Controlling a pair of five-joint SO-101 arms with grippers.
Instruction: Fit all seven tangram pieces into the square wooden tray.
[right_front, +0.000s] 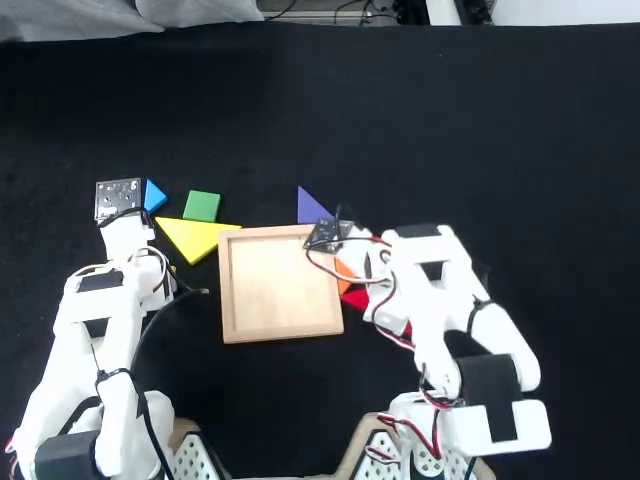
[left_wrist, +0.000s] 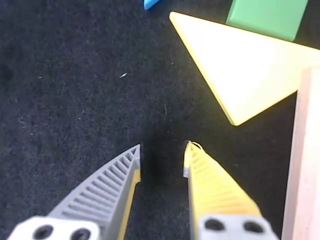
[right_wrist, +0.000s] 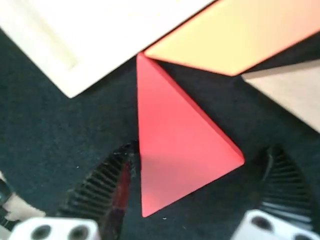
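Wooden tray (right_front: 280, 285) has yellow triangle (right_front: 195, 238) beside it; right pincer (right_wrist: 202, 151) spread around red triangle (right_wrist: 170, 167) (left pincer (left_wrist: 163, 147) released).

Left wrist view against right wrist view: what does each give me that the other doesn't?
Left wrist: yellow triangle, green square and a blue piece's tip, beyond the open left gripper. Right wrist: red triangle inside the open right gripper, an orange piece, a pale piece. Shared: the wooden tray's rim and the black cloth.
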